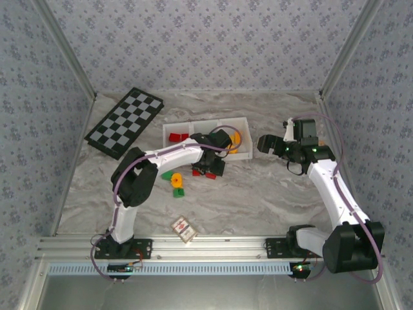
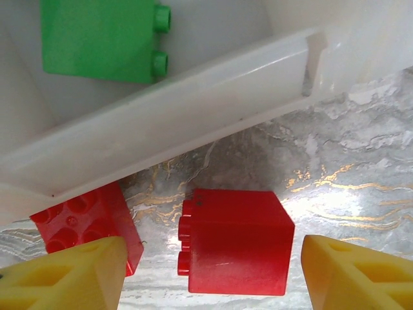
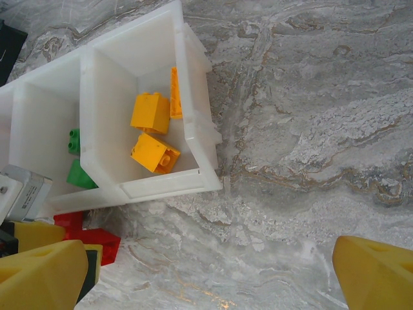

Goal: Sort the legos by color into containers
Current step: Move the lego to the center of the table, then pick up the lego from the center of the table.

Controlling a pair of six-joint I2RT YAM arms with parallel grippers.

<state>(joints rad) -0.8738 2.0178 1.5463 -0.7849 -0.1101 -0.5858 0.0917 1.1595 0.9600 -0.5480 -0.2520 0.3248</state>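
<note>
Against the near wall of the containers [image 2: 193,123], with the left gripper [image 2: 210,265] partly open, empty and straddling a red lego [image 2: 235,242]: lower squarely, close on the two smooth sides, and steer clear of the second red lego [image 2: 90,223] just beside one finger. Likely bound next for the left compartment, home to two red bricks [image 1: 179,137]; green brick [image 3: 79,174] in the middle one, orange-yellow bricks [image 3: 150,111] in the right. Over bare table [image 3: 310,129] to the right of the containers, right gripper [image 3: 206,278] spread wide, holding nothing.
</note>
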